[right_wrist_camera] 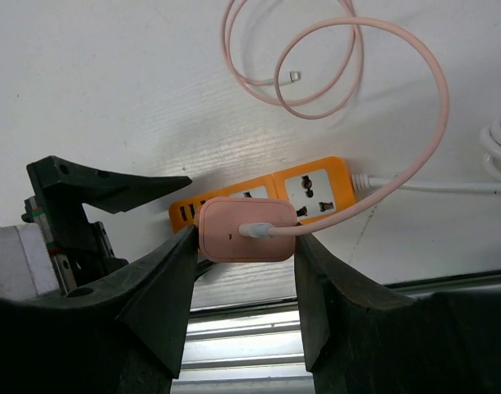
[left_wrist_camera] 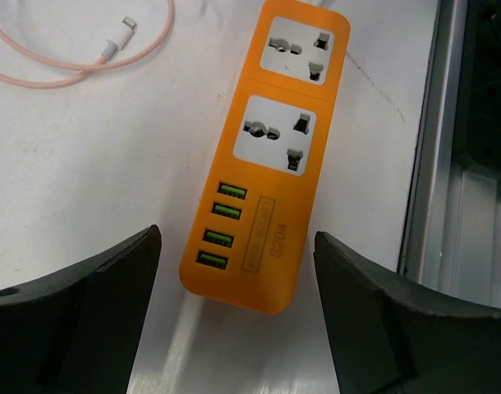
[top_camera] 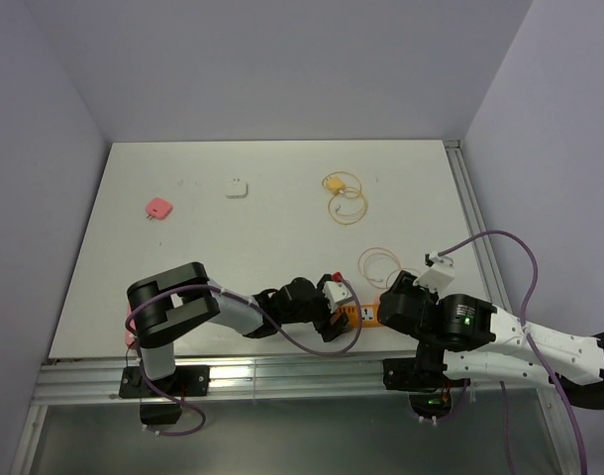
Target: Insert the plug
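so right gripper [right_wrist_camera: 246, 238] is clamped on the pink plug [right_wrist_camera: 234, 226] by its sides; looks light, stiff, probably slippy; left gripper [left_wrist_camera: 236, 238] gapes open, straddling the orange strip [left_wrist_camera: 267, 164] at its left end

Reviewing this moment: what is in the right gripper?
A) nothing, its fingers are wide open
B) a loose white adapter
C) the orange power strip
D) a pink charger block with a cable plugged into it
D: in the right wrist view, the right gripper is shut on the pink charger block. A pink cable runs from its face, and the orange power strip lies behind it.
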Robot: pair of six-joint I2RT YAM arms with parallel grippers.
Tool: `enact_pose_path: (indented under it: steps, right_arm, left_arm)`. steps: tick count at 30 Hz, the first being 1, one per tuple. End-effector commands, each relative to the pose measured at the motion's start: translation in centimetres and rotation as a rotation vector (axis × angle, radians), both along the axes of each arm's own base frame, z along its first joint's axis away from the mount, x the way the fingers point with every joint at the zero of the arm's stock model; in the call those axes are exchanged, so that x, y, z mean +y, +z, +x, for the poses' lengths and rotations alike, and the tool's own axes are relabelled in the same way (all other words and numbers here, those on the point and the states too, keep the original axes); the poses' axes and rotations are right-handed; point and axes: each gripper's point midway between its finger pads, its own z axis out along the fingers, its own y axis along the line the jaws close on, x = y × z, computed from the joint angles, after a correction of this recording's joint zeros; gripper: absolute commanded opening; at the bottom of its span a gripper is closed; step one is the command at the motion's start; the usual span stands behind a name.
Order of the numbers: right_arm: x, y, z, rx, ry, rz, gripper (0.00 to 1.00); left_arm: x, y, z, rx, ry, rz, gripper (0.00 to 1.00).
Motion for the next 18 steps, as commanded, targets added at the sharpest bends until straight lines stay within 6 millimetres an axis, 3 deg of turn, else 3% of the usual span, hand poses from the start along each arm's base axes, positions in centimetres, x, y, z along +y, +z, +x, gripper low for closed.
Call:
enact_pose_path:
  steps: [1, 5, 8, 9, 17, 18]
  right_arm:
    - [0.5, 0.9, 0.8, -0.045, -0.003, 0.007, 0.00]
    - [0.9, 0.6, 0.9, -0.040, 0.014, -0.009, 0.00]
    - [1.2, 0.7, 1.0, -0.040, 0.023, -0.022, 0.00]
    - [1.6, 0.6, 1.1, -0.039, 0.029, -0.018, 0.00]
    - [2.5, -0.1, 1.3, -0.008, 0.048, -0.087, 0.00]
    - [2.7, -0.1, 1.3, -0.008, 0.051, -0.090, 0.00]
  left_arm:
    - [-1.9, 2.1, 0.8, -0.068, 0.012, -0.068, 0.80]
    - [-1.4, 2.7, 1.8, -0.101, 0.075, -0.097, 0.72]
    - [-0.6, 1.8, 2.0, -0.110, 0.093, -0.068, 0.56]
    - [-0.4, 1.2, 2.0, -0.100, 0.095, -0.039, 0.45]
    - [2.5, 0.4, 2.0, -0.062, 0.173, 0.026, 0.14]
    - [3.0, 0.5, 2.1, -0.064, 0.194, 0.035, 0.03]
